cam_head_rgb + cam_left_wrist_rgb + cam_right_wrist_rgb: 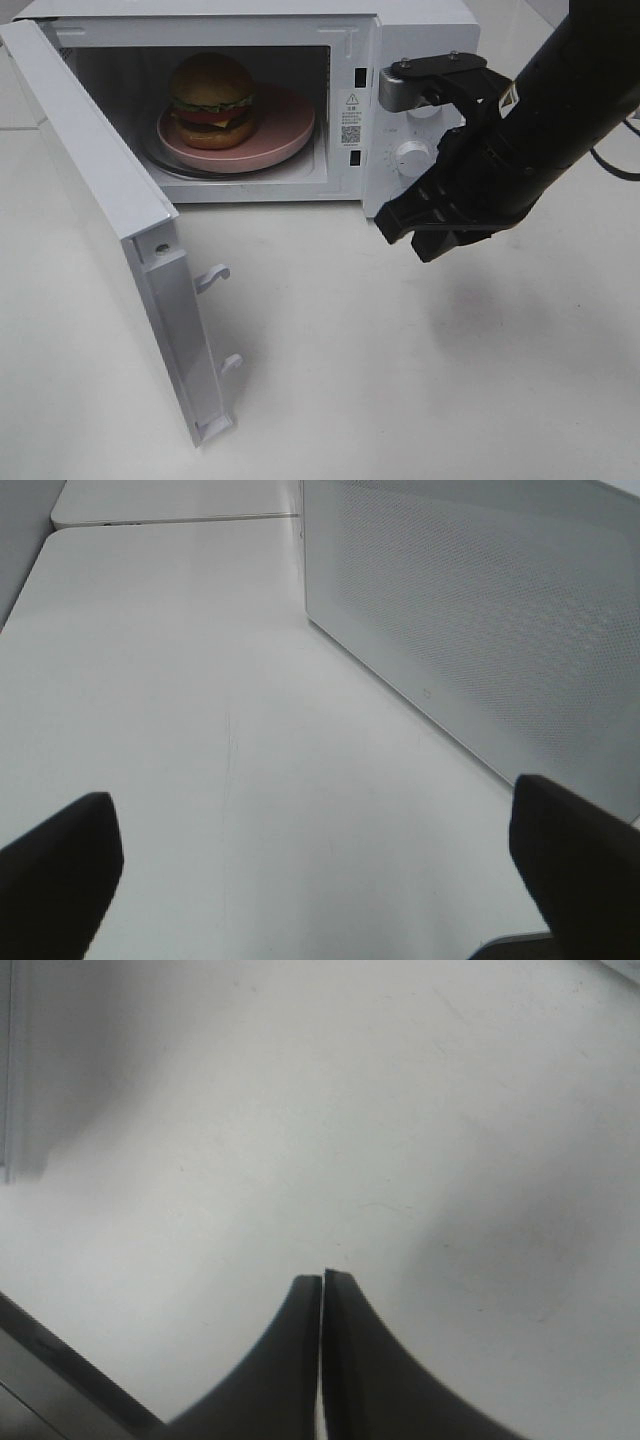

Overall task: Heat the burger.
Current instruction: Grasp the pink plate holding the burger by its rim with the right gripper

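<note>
The burger [212, 100], with a golden bun, lettuce and tomato, stands on a pink plate [285, 128] inside the white microwave [420, 60], whose door [110, 230] hangs wide open to the left. My right gripper [395, 228] hovers shut in front of the microwave's control panel, holding nothing; its closed fingertips [321, 1290] point at bare white table. My left gripper [315, 865] is open, its two dark fingers [60, 865] spread wide over the table beside the perforated outer face of the door [480, 610]. The left arm is out of the exterior high view.
Two white dials [412, 157] sit on the control panel behind the right arm. Two latch hooks [212, 277] stick out from the door's edge. White table [400, 370] spreads in front of the microwave.
</note>
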Available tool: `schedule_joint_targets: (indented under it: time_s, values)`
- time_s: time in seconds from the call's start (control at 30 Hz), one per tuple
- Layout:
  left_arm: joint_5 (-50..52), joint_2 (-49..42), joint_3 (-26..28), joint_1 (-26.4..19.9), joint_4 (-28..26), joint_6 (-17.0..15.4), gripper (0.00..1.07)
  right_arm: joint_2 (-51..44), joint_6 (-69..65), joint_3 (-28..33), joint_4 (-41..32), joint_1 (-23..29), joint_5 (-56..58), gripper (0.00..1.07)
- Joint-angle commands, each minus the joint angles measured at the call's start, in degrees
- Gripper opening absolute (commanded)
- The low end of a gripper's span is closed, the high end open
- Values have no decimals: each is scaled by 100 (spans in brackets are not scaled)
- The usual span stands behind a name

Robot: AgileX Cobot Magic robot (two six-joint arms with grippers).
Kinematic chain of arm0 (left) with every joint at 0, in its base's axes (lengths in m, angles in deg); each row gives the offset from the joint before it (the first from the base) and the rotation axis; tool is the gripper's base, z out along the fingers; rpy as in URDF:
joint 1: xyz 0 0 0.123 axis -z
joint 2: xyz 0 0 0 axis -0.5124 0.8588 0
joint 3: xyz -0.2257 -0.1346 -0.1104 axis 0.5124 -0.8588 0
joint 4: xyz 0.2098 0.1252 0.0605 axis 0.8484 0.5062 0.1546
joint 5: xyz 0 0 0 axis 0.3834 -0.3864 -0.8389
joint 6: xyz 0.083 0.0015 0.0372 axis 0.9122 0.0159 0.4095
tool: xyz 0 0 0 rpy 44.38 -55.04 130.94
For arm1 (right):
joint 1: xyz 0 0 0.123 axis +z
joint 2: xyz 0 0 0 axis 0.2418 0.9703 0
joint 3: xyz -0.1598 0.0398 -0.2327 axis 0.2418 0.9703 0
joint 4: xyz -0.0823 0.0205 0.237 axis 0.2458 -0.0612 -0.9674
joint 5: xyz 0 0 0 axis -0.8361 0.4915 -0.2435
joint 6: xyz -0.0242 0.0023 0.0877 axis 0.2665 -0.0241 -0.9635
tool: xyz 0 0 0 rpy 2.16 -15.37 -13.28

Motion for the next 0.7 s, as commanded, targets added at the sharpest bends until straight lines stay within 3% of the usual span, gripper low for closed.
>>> schedule_joint_targets:
  time_s: [0.03, 0.37, 0.7]
  values:
    - [69, -109, -11, 6, 6, -29, 98, -46, 963, -120, 189, -23, 309, 4]
    - [69, -109, -11, 6, 6, -29, 98, -46, 4996, -183, 212, -23, 453, 7]
    - [69, -109, -11, 6, 6, -29, 98, -46, 6480, -183, 607, -11, 453, 13]
